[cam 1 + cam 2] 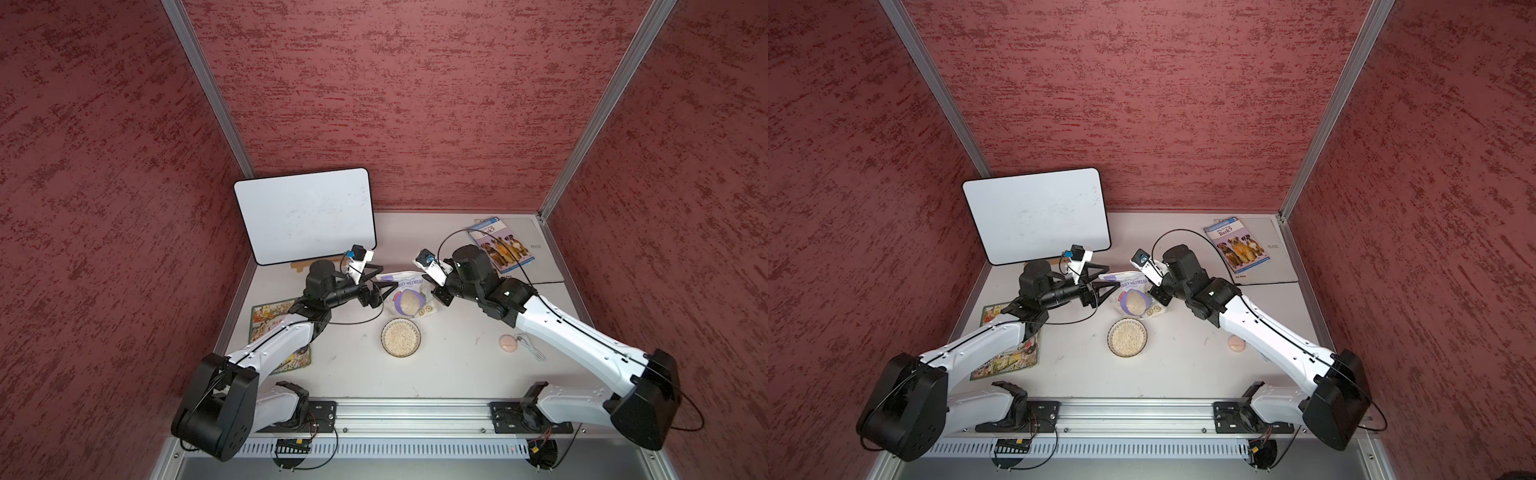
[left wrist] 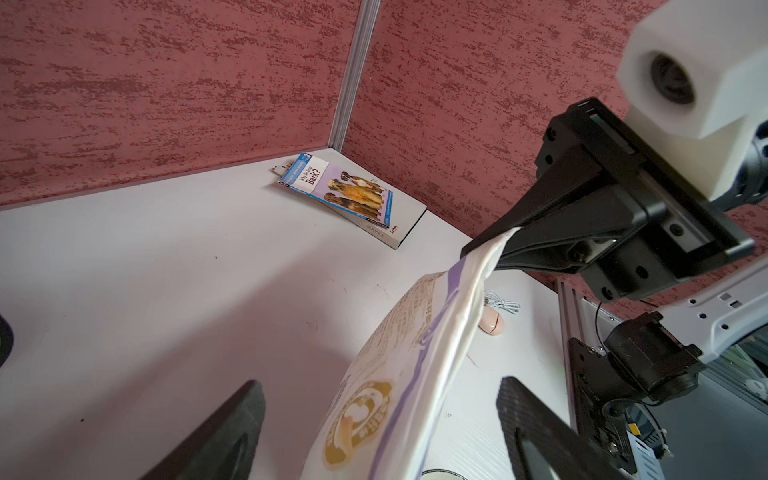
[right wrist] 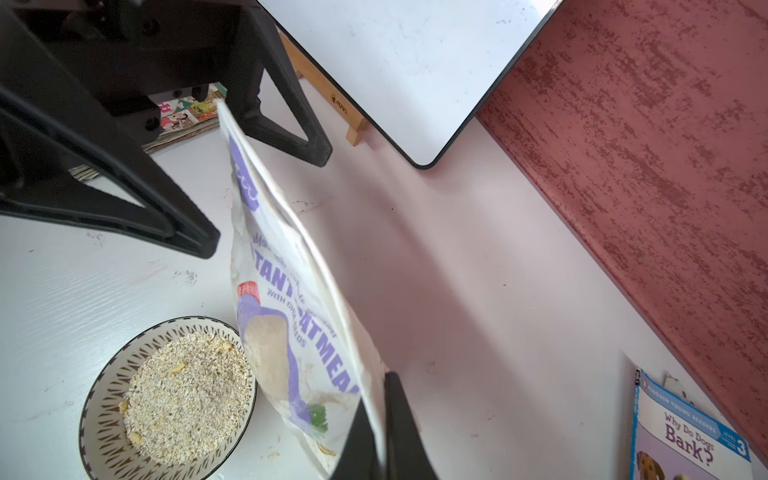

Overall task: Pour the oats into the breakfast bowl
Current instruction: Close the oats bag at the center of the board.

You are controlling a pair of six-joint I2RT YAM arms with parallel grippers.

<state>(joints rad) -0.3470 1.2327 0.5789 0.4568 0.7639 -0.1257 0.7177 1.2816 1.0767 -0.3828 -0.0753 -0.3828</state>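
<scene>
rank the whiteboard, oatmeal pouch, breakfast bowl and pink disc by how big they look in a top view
1. whiteboard
2. oatmeal pouch
3. breakfast bowl
4. pink disc
The pouch's lead over the bowl is modest, and it stands nearer the camera.

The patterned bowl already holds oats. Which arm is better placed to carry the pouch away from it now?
Right. The right gripper is shut on an edge of the white purple-printed oatmeal pouch. The left gripper is open around the other top corner and grips nothing.
</scene>
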